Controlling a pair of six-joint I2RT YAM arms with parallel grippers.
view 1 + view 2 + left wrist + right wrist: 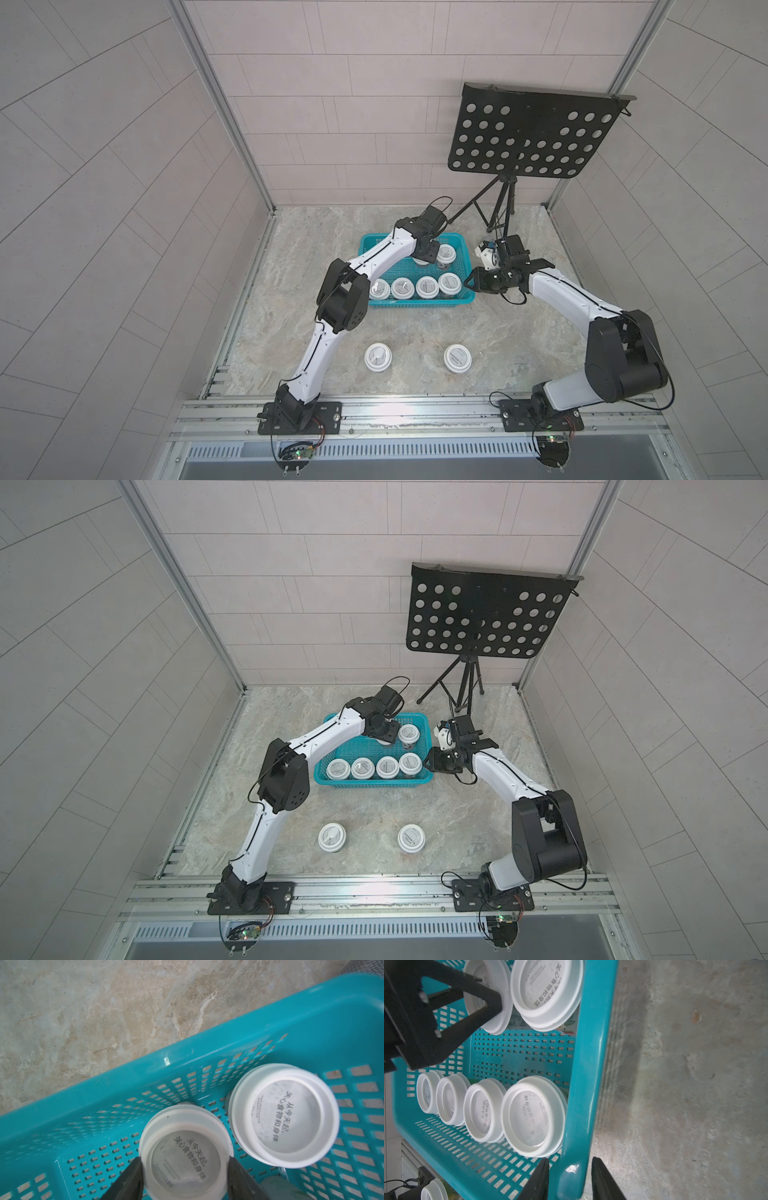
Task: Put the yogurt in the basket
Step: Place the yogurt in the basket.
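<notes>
The teal basket [415,305] [370,785] stands at the back middle of the table. Several white-lidded yogurt cups fill its front row [427,287]. In the back row, one cup [446,253] stands free and my left gripper [424,259] [185,1160] is shut on the lid of the cup beside it [182,1126], low inside the basket. My right gripper [471,282] [570,1160] is shut on the basket's right rim [589,1064], one finger inside and one outside. Two more yogurt cups [378,357] [457,358] stand on the table near the front.
A black perforated music stand [532,133] on a tripod [498,208] rises behind the basket's right end. Tiled walls close in three sides. An aluminium rail [415,409] carrying both arm bases runs along the front edge.
</notes>
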